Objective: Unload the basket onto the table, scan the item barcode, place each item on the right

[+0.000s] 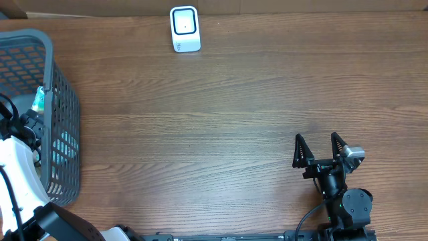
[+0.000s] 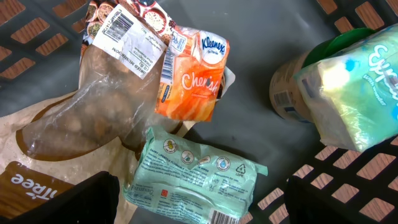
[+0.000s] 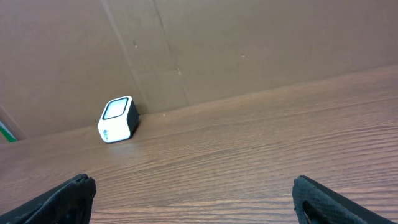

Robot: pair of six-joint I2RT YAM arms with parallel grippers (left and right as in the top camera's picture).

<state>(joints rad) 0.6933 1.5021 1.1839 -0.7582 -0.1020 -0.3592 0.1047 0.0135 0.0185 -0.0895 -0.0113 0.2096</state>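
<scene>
**Overhead.** Grocery items (image 1: 39, 100) lie inside the grey basket (image 1: 63, 100), which stands at the left edge of the counter (image 1: 214, 114). The scanner (image 1: 184, 29) stands upright at the far edge, well apart from the basket. The left arm (image 1: 17, 167) reaches into the basket; its claw is hidden in this view. The right claw (image 1: 320, 152) sits near the near edge towards the right corner, jaws spread wide and holding nothing.

**Left wrist.** The left claw (image 2: 202, 186) is wide open above the basket floor and grips nothing. Between its 2 fingers (image 2: 87, 199) lies a green packet (image 2: 193, 177) with a barcode at its lower edge. Beyond it are an orange Kleenex packet (image 2: 193, 74), a clear bag (image 2: 99, 106) with a white barcode label, a brown paper bag (image 2: 31, 174), a green-lidded tub (image 2: 292, 87) and a blue-green tissue pack (image 2: 354, 93).

**Right wrist.** The scanner (image 3: 118, 119) stands by the cardboard wall (image 3: 249, 43). Bare counter lies between the spread fingers (image 3: 68, 196).
</scene>
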